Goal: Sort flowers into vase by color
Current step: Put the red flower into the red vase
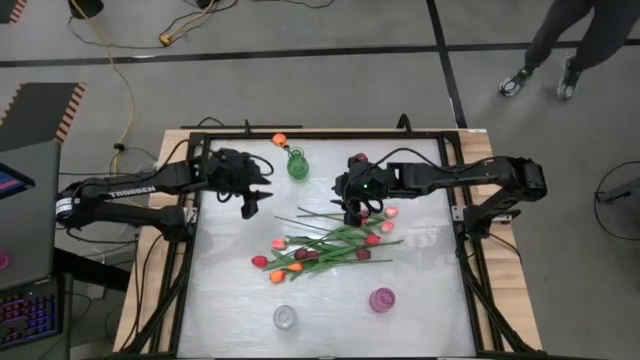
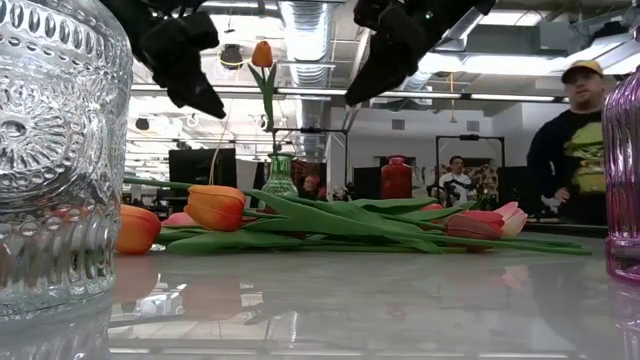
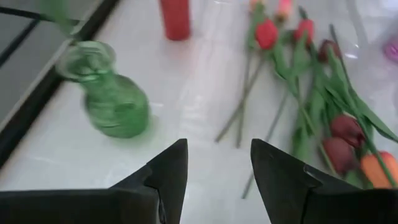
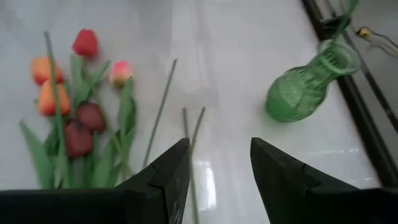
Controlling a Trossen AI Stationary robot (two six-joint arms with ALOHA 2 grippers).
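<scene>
The tulips [image 1: 320, 245] lie in a loose pile mid-table, with orange, red, pink and maroon heads and their green stems crossing [image 2: 330, 215]. One orange tulip [image 2: 262, 55] stands with its stem in the green glass vase [image 1: 297, 166] near the far edge. My left gripper [image 1: 252, 205] hovers open to the left of the pile, above the table. In its wrist view [image 3: 214, 146] the green vase [image 3: 112, 99] and the tulips [image 3: 323, 93] lie ahead. My right gripper [image 1: 353, 215] hovers open over the pile's far end. Its wrist view [image 4: 217, 146] shows bare stems below it and the tulip heads [image 4: 81, 106].
A red vase [image 3: 175, 18] stands by the far edge, to the right of the green one. A clear glass vase [image 1: 285, 317] and a purple vase [image 1: 382, 298] stand near the near edge. A black frame [image 1: 468, 250] borders the table. A person [image 1: 560, 40] stands beyond the far right corner.
</scene>
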